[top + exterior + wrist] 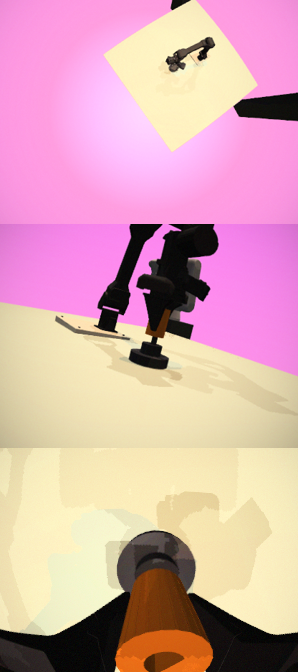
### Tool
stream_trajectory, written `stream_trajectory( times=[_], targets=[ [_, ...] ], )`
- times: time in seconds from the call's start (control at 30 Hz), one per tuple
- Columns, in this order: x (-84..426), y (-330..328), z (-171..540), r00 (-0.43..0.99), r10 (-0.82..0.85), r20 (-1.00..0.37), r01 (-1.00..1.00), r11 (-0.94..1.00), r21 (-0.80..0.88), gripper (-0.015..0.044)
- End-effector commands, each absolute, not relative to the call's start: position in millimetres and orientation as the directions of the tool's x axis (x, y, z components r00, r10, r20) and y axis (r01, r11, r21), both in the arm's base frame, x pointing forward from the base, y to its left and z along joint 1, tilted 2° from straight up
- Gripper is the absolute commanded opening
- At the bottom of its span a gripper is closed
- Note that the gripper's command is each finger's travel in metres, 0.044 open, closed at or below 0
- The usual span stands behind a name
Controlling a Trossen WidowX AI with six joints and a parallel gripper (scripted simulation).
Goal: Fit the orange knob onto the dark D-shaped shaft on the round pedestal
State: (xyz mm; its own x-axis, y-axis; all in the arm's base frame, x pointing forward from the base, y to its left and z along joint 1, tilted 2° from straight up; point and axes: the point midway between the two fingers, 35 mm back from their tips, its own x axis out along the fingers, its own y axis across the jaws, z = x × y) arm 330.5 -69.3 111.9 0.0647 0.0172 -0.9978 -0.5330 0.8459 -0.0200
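Note:
The orange knob (162, 326) (161, 613) is upright between the fingers of my gripper (155, 327) (158, 597), which is shut on it. The knob stands directly over the dark shaft (154, 340), with its lower end at the shaft's upper part. A short length of shaft shows below it, and a gap remains between knob and pedestal. I cannot tell whether the shaft's tip is inside the hole. The round dark pedestal (148, 361) (155, 540) stands on the table. In the wrist view the knob hides the shaft; the hole in the knob's top shows a flat side.
The arm's base plate (73, 327) lies behind and left of the pedestal in the exterior view. The arm (193, 47) reaches over the pale table (143, 82) (71, 385) from its base. Shadows of the arm fall around the pedestal. A black beam (268, 107) shows beyond the table's edge.

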Motion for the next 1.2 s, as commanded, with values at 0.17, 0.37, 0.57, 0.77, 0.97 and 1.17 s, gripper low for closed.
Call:
stream_trajectory(
  times=[0.17,0.37,0.57,0.77,0.97,1.17],
  targets=[
    [331.5,-68.8,111.1,0.065,0.022,-0.998,-0.536,0.844,-0.016,0.0],
    [332.2,-69.2,115.6,0.066,0.022,-0.998,-0.536,0.844,-0.016,0.0],
    [333.0,-69.5,116.7,0.066,0.022,-0.998,-0.607,0.794,-0.022,0.0],
    [332.9,-69.2,114.6,0.066,0.022,-0.998,-0.7,0.714,-0.03,0.0],
    [332.3,-68.8,112.3,0.065,0.022,-0.998,-0.7,0.714,-0.03,0.0],
    [329.9,-68.0,112.5,0.065,0.022,-0.998,-0.7,0.714,-0.03,0.0]
  ],
)
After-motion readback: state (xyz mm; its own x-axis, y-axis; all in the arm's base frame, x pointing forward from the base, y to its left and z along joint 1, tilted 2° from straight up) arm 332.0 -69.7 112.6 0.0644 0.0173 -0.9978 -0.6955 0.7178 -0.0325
